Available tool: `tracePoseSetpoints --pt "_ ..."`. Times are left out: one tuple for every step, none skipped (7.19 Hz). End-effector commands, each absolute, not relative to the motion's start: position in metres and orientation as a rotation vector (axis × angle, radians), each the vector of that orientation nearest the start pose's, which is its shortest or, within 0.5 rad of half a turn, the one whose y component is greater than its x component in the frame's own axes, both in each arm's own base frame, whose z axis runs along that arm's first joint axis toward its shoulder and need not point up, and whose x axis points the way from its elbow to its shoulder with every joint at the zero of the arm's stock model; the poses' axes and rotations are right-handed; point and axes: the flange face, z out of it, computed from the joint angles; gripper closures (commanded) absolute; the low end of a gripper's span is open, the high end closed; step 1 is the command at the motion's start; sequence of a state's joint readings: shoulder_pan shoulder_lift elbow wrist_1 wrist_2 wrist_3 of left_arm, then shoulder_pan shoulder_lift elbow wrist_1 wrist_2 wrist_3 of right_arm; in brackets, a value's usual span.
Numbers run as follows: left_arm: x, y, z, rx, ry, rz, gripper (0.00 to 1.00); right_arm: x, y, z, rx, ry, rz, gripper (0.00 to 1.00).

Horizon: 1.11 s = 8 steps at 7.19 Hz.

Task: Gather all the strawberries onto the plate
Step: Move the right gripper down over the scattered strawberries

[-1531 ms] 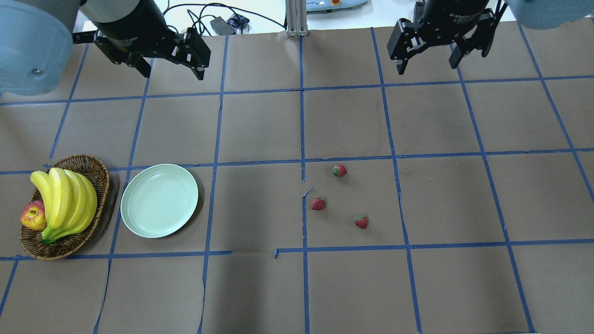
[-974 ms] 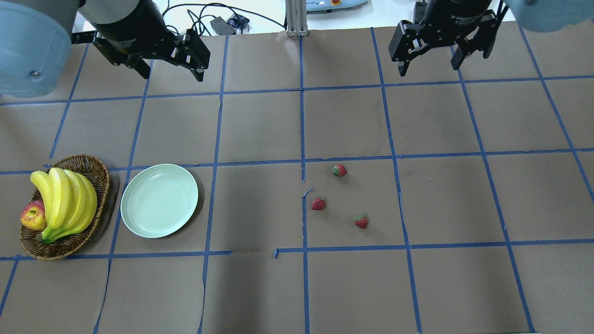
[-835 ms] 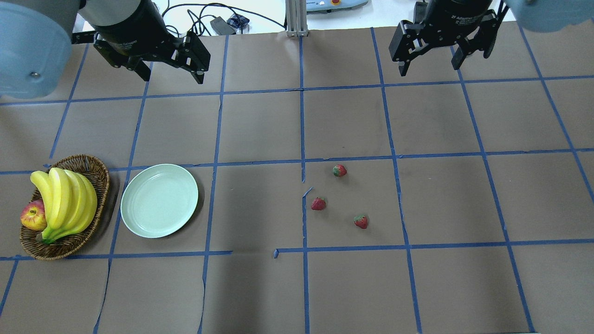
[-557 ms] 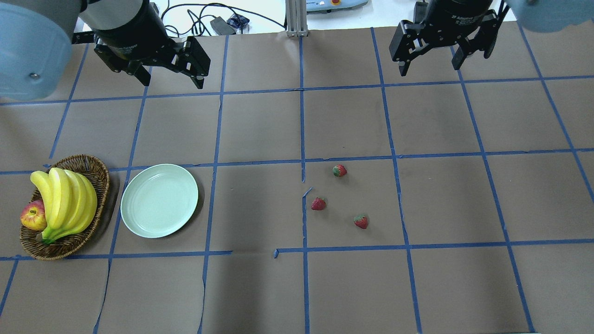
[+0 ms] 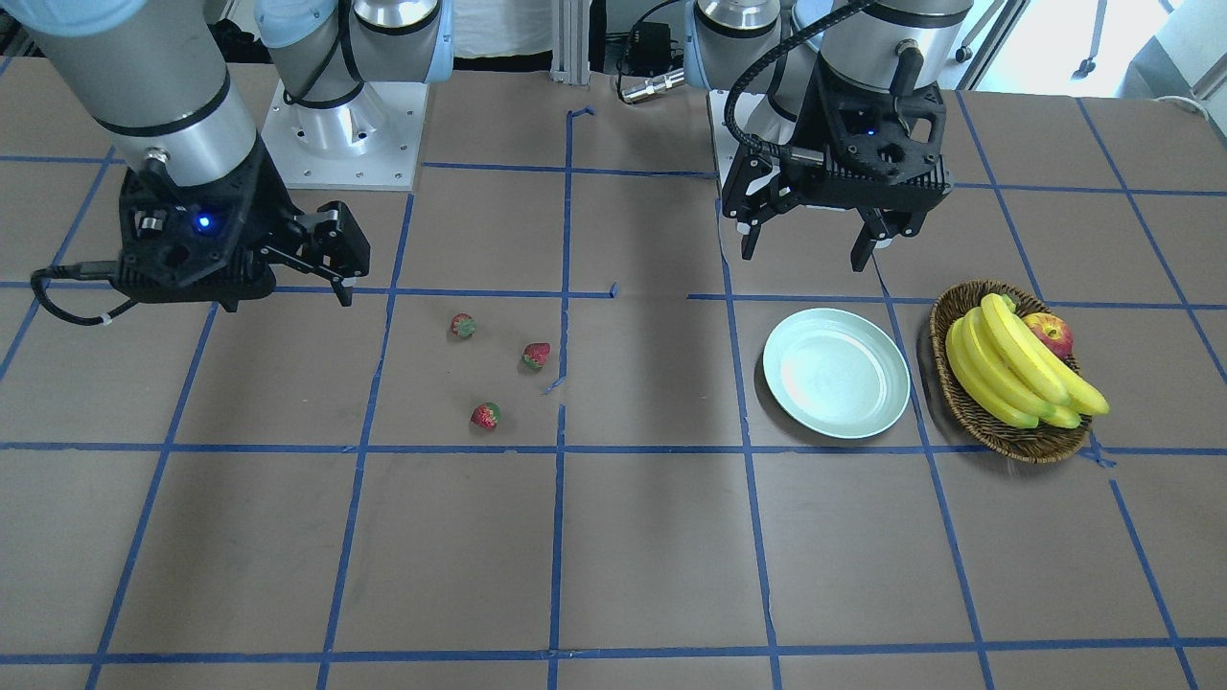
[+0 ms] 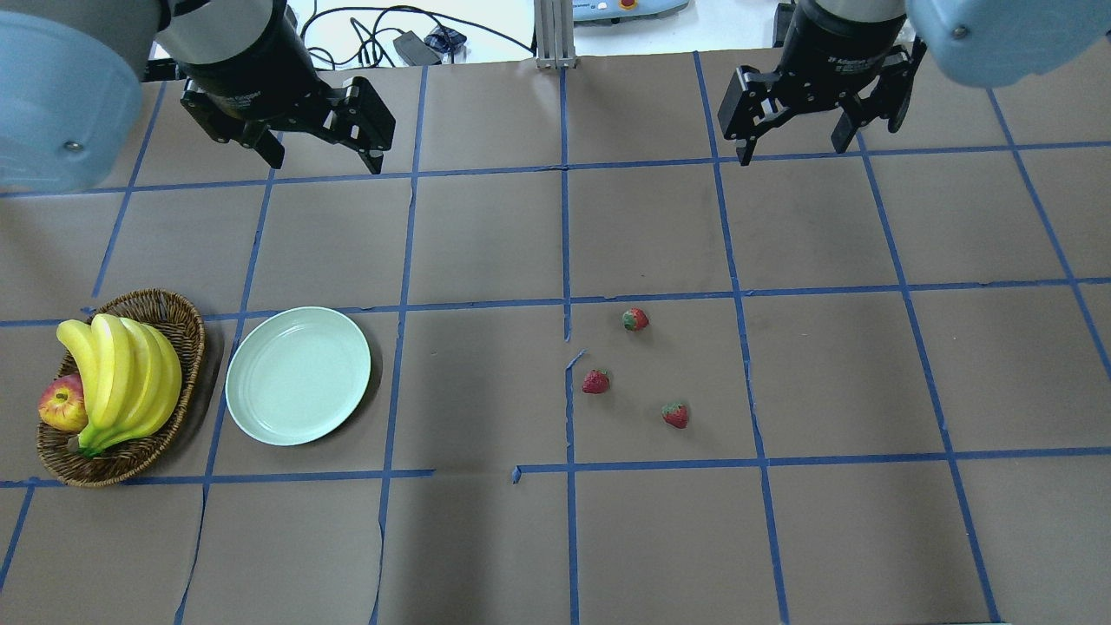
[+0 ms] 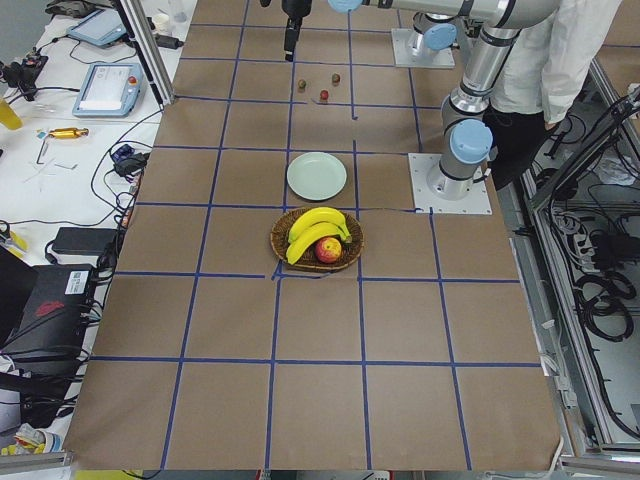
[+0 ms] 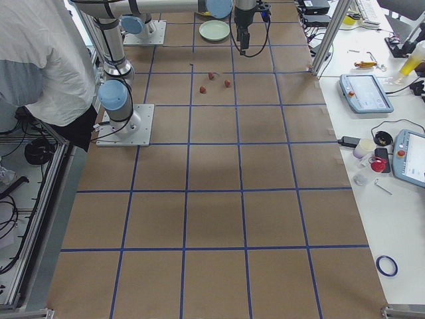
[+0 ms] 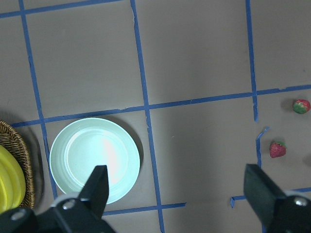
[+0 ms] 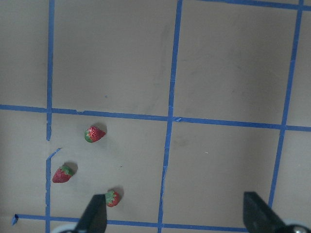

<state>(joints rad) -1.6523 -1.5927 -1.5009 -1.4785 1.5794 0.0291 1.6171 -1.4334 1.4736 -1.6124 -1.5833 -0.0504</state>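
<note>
bright, even light; soft shadow beside the plate (image 6: 298,376), faint glare on it; sharp focus.

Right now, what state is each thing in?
left end effector: open, empty
right end effector: open, empty
strawberries: all three loose on the table, outside the plate
plate: empty, flat on the table
basket: holding bananas and an apple

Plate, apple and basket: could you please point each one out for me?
plate (image 6: 298,375), overhead view, its bare centre
apple (image 6: 59,405), overhead view, its red side
basket (image 6: 121,467), overhead view, its lower rim
</note>
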Motion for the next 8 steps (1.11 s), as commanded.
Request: tracePoseSetpoints --pt "-0.173 -0.504 0.518 0.169 3.123 -0.209 0.0 0.204 -0.527 0.372 -0.262 3.136 -0.015 0.0" --pt "-0.173 -0.505 0.517 0.169 3.123 -0.207 0.0 0.223 -0.503 0.319 -0.325 3.132 0.035 0.0" --pt "-0.174 -0.504 0.517 0.171 3.121 -0.207 0.0 0.227 -0.469 0.27 -0.36 3.133 0.15 0.0" --pt "-0.173 -0.505 0.517 0.169 3.121 -0.207 0.0 0.221 -0.431 0.223 -0.368 3.133 0.153 0.0" --pt "-0.173 -0.505 0.516 0.169 3.121 -0.205 0.0 0.215 -0.396 0.183 -0.365 3.131 0.154 0.0" --pt "-0.173 -0.505 0.513 0.169 3.122 -0.195 0.0 0.216 -0.386 0.178 -0.281 3.139 0.144 0.0" --pt "-0.173 -0.503 0.507 0.169 3.123 -0.176 0.0 0.23 -0.379 0.174 -0.264 3.146 0.142 0.0" --pt "-0.173 -0.503 0.504 0.169 3.123 -0.169 0.0 0.236 -0.378 0.177 -0.274 3.147 0.12 0.0"
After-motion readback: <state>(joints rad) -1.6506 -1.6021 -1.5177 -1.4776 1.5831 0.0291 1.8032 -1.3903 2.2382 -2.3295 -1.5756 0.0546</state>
